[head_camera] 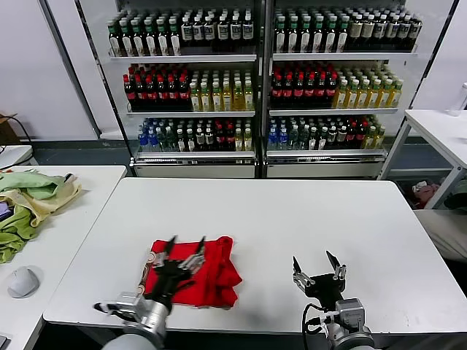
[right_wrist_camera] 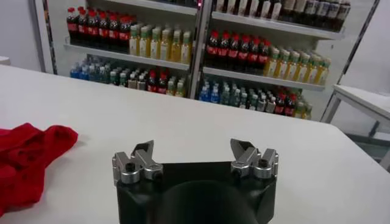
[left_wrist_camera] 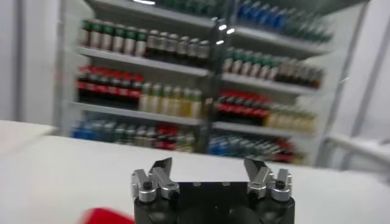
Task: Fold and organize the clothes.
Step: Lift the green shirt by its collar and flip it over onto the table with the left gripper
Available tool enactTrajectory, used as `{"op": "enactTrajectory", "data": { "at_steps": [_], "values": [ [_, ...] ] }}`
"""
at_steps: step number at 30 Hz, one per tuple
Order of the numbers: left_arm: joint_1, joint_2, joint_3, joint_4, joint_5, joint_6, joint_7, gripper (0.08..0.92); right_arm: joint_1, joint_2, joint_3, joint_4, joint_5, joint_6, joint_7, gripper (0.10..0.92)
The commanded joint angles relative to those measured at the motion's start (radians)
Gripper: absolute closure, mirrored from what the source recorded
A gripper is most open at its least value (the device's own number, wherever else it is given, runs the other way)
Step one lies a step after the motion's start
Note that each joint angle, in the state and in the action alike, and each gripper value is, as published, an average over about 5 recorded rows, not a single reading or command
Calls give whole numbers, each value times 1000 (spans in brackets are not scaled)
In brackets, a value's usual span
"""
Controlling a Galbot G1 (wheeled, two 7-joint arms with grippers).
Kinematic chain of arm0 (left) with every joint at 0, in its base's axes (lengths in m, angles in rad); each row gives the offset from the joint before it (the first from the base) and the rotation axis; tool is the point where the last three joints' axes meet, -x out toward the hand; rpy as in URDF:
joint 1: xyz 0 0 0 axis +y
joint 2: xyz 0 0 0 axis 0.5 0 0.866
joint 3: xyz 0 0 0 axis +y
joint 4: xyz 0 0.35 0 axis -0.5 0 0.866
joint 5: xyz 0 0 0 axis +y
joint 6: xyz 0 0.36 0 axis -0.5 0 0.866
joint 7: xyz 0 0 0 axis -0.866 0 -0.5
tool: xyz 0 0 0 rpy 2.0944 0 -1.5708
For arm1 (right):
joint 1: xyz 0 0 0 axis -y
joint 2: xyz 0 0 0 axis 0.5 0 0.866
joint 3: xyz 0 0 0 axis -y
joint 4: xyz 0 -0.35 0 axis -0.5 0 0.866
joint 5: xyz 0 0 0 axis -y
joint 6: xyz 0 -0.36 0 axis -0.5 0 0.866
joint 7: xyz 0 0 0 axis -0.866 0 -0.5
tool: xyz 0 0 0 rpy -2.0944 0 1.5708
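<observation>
The left tool [head_camera: 184, 246] hung released over the folded soft red T-shirt [head_camera: 219, 273]; lifting straight up seemed safest, the right tool [head_camera: 316, 262] also released.

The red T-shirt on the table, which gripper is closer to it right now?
Left. The left gripper hangs open directly over the red T-shirt; the right gripper is open too, off to the shirt's right above bare table.

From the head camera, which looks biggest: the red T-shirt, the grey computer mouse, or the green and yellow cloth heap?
1. Crumpled red T-shirt, front left of the table.
2. Pale green and yellow cloth heap; it runs off the frame's edge, so its real extent is unsure.
3. Small grey computer mouse, clearly smallest.
</observation>
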Motion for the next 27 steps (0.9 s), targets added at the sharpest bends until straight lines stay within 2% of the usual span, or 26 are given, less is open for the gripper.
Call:
{"op": "enactTrajectory", "data": {
  "at_steps": [1, 6, 13, 16, 27],
  "values": [
    [52, 67, -257, 150, -14, 124, 12, 195, 3, -3, 5, 0, 1, 1, -2, 203],
    [22, 60, -260, 194, -94, 145, 52, 178, 2, -3, 11, -3, 1, 5, -3, 203],
    [19, 62, -297, 249, -152, 162, 194, 177, 2, 0, 10, -9, 0, 10, -3, 203],
    [20, 65, -297, 255, -152, 167, 229, 177, 2, 0, 10, -10, 0, 11, -3, 203],
    [1, 44, -267, 269, -153, 139, 215, 186, -6, 6, 5, -15, -6, 19, -4, 203]
  ]
}}
